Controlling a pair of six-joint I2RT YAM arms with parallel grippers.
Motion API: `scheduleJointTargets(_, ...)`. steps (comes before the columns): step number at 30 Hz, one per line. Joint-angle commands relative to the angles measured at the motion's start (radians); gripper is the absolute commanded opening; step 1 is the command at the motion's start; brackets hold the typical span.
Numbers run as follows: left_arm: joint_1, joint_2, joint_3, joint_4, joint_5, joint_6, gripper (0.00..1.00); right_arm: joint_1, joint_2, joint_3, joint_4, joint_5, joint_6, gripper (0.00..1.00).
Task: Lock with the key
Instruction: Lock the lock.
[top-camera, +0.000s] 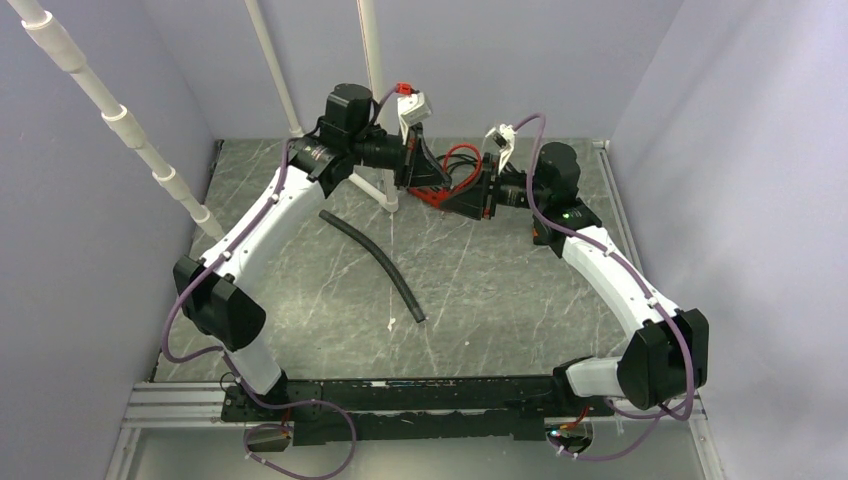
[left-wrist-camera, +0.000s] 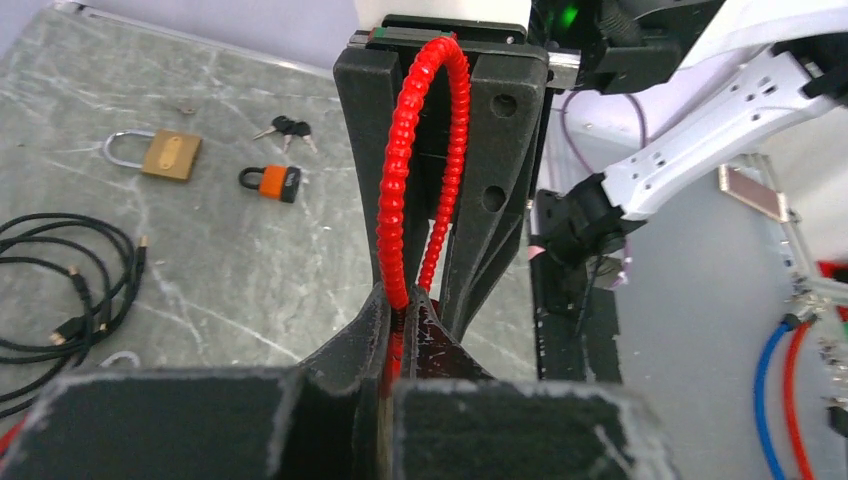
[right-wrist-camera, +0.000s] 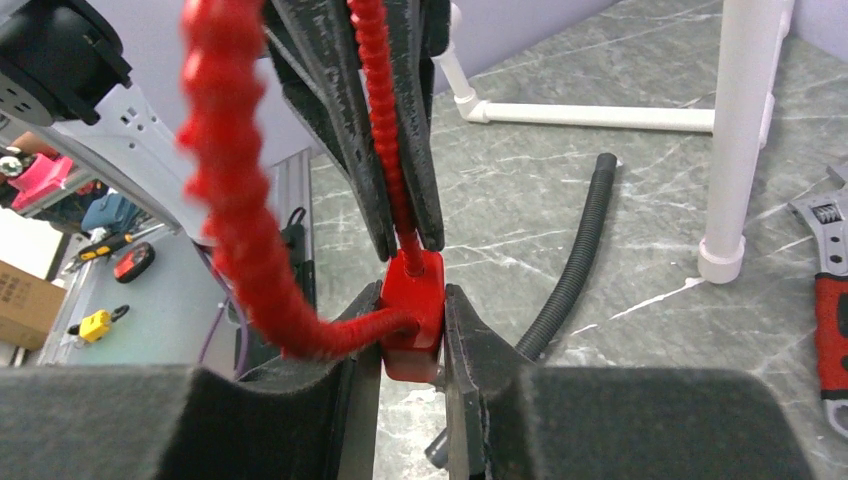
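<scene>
Both arms meet over the far middle of the table (top-camera: 480, 300). The right gripper (right-wrist-camera: 412, 335) is clamped on the red lock body (right-wrist-camera: 412, 295), and the left gripper (left-wrist-camera: 400, 320) is pinched tight on the ribbed red cable (left-wrist-camera: 398, 150) just where it enters that body. The keys (left-wrist-camera: 285, 127) lie on the tabletop, near 1 orange padlock (left-wrist-camera: 272, 181) and 1 brass padlock (left-wrist-camera: 165, 155), well apart from both grippers.

Both arms outstretched, left claw (left-wrist-camera: 400, 320) and right claw (right-wrist-camera: 412, 320) clamped, tips meeting

links (top-camera: 262, 218) white | joints (top-camera: 222, 305) black | cables (top-camera: 166, 335) purple | left pincer (left-wrist-camera: 412, 308) black
</scene>
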Motion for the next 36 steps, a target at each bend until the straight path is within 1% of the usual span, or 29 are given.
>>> scheduleJointTargets(1, -0.057, 0.017, 0.019, -0.264, -0.049, 0.154, 0.00, 0.002, -0.058, 0.052, 0.127, 0.105, -0.044, 0.00)
scheduleJointTargets(2, -0.046, 0.020, 0.010, -0.250, -0.022, 0.103, 0.00, 0.001, -0.068, 0.046, 0.144, 0.124, -0.040, 0.00)
scheduleJointTargets(4, -0.025, 0.023, -0.028, -0.173, 0.057, -0.041, 0.00, -0.008, -0.082, 0.025, 0.196, 0.155, -0.021, 0.00)
scheduleJointTargets(5, -0.024, 0.021, -0.046, -0.141, 0.068, -0.089, 0.00, -0.011, -0.088, 0.015, 0.216, 0.172, -0.012, 0.00)
scheduleJointTargets(6, -0.025, 0.019, -0.058, -0.121, 0.070, -0.106, 0.00, -0.015, -0.094, 0.004, 0.238, 0.191, -0.001, 0.00)
scheduleJointTargets(8, -0.028, 0.022, -0.066, -0.103, 0.065, -0.113, 0.00, -0.020, -0.098, -0.015, 0.285, 0.202, 0.028, 0.00)
scheduleJointTargets(13, -0.025, 0.059, -0.004, -0.137, 0.075, -0.098, 0.00, -0.020, -0.102, -0.037, 0.346, 0.212, 0.066, 0.00)
scheduleJointTargets(15, -0.015, 0.054, -0.012, -0.096, 0.088, -0.129, 0.00, -0.021, -0.104, -0.042, 0.347, 0.216, 0.063, 0.00)
scheduleJointTargets(18, 0.012, 0.031, -0.042, 0.013, 0.115, -0.195, 0.00, -0.020, -0.112, -0.050, 0.328, 0.211, 0.049, 0.00)
scheduleJointTargets(20, 0.030, 0.022, -0.034, 0.059, 0.109, -0.208, 0.01, -0.020, -0.120, -0.060, 0.318, 0.209, 0.045, 0.00)
scheduleJointTargets(22, 0.044, 0.037, 0.015, 0.030, 0.108, -0.180, 0.01, -0.021, -0.127, -0.068, 0.310, 0.208, 0.045, 0.00)
scheduleJointTargets(24, 0.047, 0.066, 0.088, -0.049, 0.123, -0.118, 0.01, -0.021, -0.130, -0.070, 0.310, 0.209, 0.049, 0.00)
scheduleJointTargets(25, 0.047, 0.075, 0.113, -0.075, 0.136, -0.094, 0.03, -0.021, -0.129, -0.069, 0.309, 0.208, 0.050, 0.00)
scheduleJointTargets(27, 0.048, 0.075, 0.124, -0.080, 0.150, -0.081, 0.09, -0.021, -0.128, -0.064, 0.308, 0.205, 0.051, 0.00)
scheduleJointTargets(29, 0.050, 0.067, 0.120, -0.062, 0.163, -0.079, 0.20, -0.020, -0.127, -0.059, 0.305, 0.202, 0.050, 0.00)
scheduleJointTargets(31, 0.061, 0.062, 0.119, -0.016, 0.156, -0.110, 0.31, -0.020, -0.124, -0.057, 0.302, 0.200, 0.051, 0.00)
scheduleJointTargets(33, 0.089, 0.055, 0.111, 0.076, 0.157, -0.184, 0.40, -0.021, -0.124, -0.060, 0.301, 0.202, 0.055, 0.00)
scheduleJointTargets(34, 0.110, 0.045, 0.100, 0.148, 0.147, -0.249, 0.43, -0.021, -0.124, -0.060, 0.299, 0.206, 0.058, 0.00)
scheduleJointTargets(36, 0.157, 0.015, 0.051, 0.305, 0.113, -0.339, 0.48, -0.024, -0.122, -0.062, 0.302, 0.215, 0.073, 0.00)
